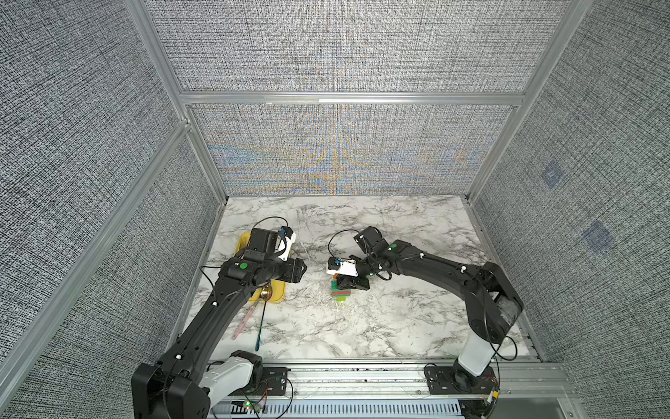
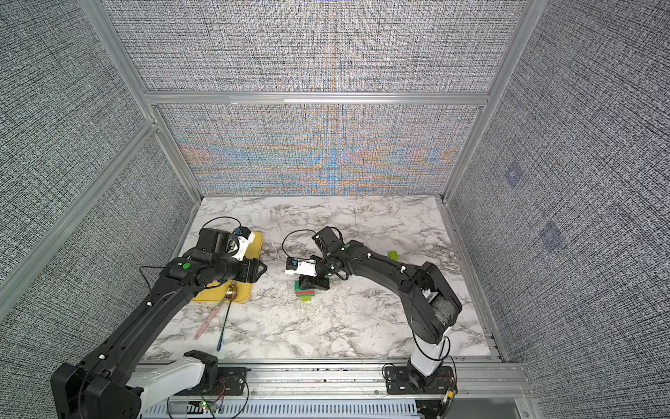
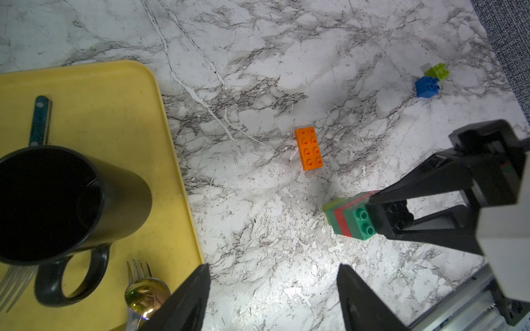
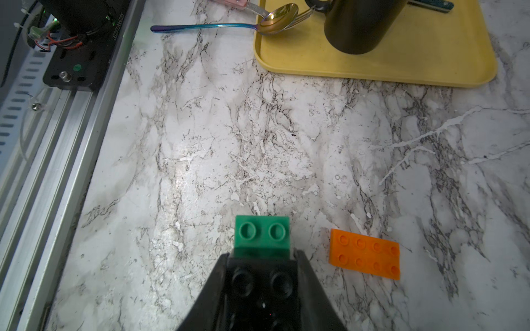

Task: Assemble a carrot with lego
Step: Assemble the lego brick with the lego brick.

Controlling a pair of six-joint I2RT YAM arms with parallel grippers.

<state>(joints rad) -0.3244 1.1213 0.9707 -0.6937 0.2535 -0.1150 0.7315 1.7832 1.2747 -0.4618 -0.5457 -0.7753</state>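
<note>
The carrot (image 1: 340, 293) (image 2: 304, 293) stands mid-table as a short stack: lime at the bottom, then dark green, red and dark green (image 3: 351, 219). My right gripper (image 4: 262, 258) (image 1: 344, 284) is shut on a black lego brick (image 4: 262, 283) (image 3: 397, 215). That brick sits over half of the top green brick (image 4: 261, 232), whose other two studs show. An orange brick (image 3: 309, 148) (image 4: 364, 253) lies flat beside the stack. A blue brick (image 3: 426, 86) and a lime one (image 3: 437, 70) (image 2: 394, 255) lie farther right. My left gripper (image 3: 274, 269) (image 1: 301, 270) hangs open and empty by the tray's edge.
A yellow tray (image 3: 114, 114) (image 1: 275, 295) on the left holds a black mug (image 3: 57, 200), a fork (image 3: 139, 270) and a dark-handled knife (image 3: 40, 120). A spoon (image 4: 218, 26) and a pink-handled utensil (image 1: 243, 323) stick out over its front edge. An aluminium rail (image 4: 57, 137) runs along the table's front.
</note>
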